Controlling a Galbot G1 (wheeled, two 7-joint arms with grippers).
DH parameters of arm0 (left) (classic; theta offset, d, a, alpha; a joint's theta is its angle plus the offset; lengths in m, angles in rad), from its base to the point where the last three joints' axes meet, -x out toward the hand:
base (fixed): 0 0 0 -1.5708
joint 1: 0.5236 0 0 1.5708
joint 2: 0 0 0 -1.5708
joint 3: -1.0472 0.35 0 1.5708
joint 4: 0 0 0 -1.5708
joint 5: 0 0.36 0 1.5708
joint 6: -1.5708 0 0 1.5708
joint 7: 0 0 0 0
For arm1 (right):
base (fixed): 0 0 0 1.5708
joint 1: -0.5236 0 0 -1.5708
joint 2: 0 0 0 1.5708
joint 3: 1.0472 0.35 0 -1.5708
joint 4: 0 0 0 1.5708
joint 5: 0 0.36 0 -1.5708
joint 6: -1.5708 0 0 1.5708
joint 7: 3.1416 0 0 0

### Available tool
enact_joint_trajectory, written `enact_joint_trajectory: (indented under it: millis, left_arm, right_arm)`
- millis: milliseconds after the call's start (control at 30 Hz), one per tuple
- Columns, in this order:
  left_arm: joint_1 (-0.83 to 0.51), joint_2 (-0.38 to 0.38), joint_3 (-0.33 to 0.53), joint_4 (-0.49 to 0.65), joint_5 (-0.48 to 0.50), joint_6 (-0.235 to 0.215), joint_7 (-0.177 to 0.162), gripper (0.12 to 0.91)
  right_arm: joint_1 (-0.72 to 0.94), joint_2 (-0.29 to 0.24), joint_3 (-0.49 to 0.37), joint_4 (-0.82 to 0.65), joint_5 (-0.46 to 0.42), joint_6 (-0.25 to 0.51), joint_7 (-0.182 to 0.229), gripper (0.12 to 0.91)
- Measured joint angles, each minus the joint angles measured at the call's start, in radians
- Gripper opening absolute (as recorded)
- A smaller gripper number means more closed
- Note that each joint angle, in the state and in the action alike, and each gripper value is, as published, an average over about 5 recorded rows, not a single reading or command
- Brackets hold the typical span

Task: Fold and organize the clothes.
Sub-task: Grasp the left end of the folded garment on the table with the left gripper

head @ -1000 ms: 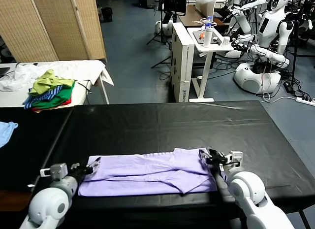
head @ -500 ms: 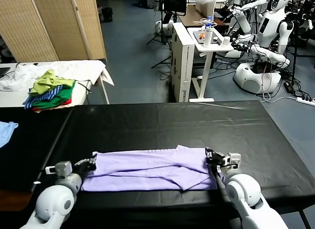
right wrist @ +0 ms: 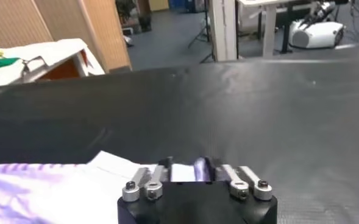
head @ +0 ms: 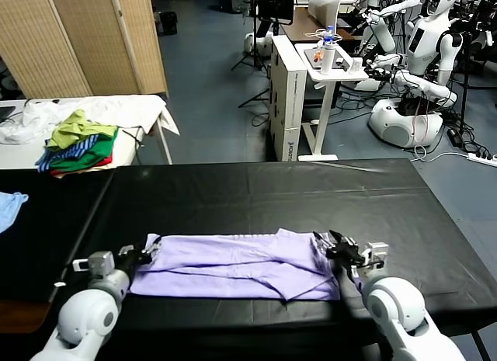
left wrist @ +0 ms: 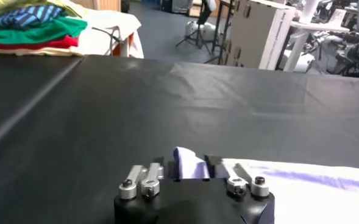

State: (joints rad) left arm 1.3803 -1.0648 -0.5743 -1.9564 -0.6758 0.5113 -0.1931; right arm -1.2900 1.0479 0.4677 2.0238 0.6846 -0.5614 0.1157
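Flanking the folded T-shirt, left gripper is half open and right gripper gapes wide; lift away cleanly without snagging cloth.

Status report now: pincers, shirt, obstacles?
Left pincer and right pincer at opposite ends of the shirt. Shirt folded into a band on table. Nothing in the way.

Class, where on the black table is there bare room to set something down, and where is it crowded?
Bare: the black table beyond the lavender T-shirt, up to its far edge. Crowded: the near edge, with the left gripper and right gripper at the shirt's ends.
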Motion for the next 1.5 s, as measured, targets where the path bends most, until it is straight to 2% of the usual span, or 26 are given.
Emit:
enact_joint_trajectory:
  millis: [100, 400, 633, 933, 1100, 1233, 1333, 1433, 1500]
  left_arm:
    - [0.037, -0.007, -0.025, -0.026, -0.017, -0.003, 0.005, 0.897]
    - [0.146, -0.04, -0.106, -0.081, -0.084, -0.013, 0.029, 0.907]
    - [0.171, -0.04, -0.136, -0.081, -0.117, -0.013, 0.042, 0.907]
    - [0.19, -0.038, -0.138, -0.078, -0.133, -0.001, 0.093, 0.86]
    - [0.183, -0.033, -0.143, -0.065, -0.169, 0.004, 0.095, 0.818]
    - [0.178, -0.03, -0.148, -0.058, -0.196, 0.011, 0.093, 0.758]
    - [0.179, -0.03, -0.147, -0.057, -0.196, 0.013, 0.093, 0.682]
    - [0.179, -0.03, -0.145, -0.058, -0.194, 0.016, 0.093, 0.534]
    - [0.18, -0.03, -0.144, -0.058, -0.193, 0.02, 0.093, 0.404]
  right_arm:
    - [-0.017, -0.009, 0.015, 0.016, 0.0, 0.002, -0.005, 0.906]
    - [-0.043, -0.013, 0.036, 0.037, -0.002, 0.006, -0.012, 0.907]
    - [-0.054, -0.013, 0.05, 0.047, -0.002, 0.006, -0.014, 0.907]
    - [-0.058, -0.012, 0.054, 0.051, -0.004, 0.006, -0.015, 0.907]
    - [-0.057, -0.01, 0.053, 0.051, -0.006, 0.006, -0.015, 0.907]
    - [-0.055, -0.009, 0.053, 0.051, -0.006, 0.006, -0.015, 0.907]
    - [-0.052, -0.009, 0.053, 0.049, -0.006, 0.006, -0.015, 0.907]
    - [-0.049, -0.008, 0.052, 0.046, -0.008, 0.006, -0.016, 0.907]
    - [-0.047, -0.008, 0.052, 0.044, -0.009, 0.006, -0.016, 0.907]
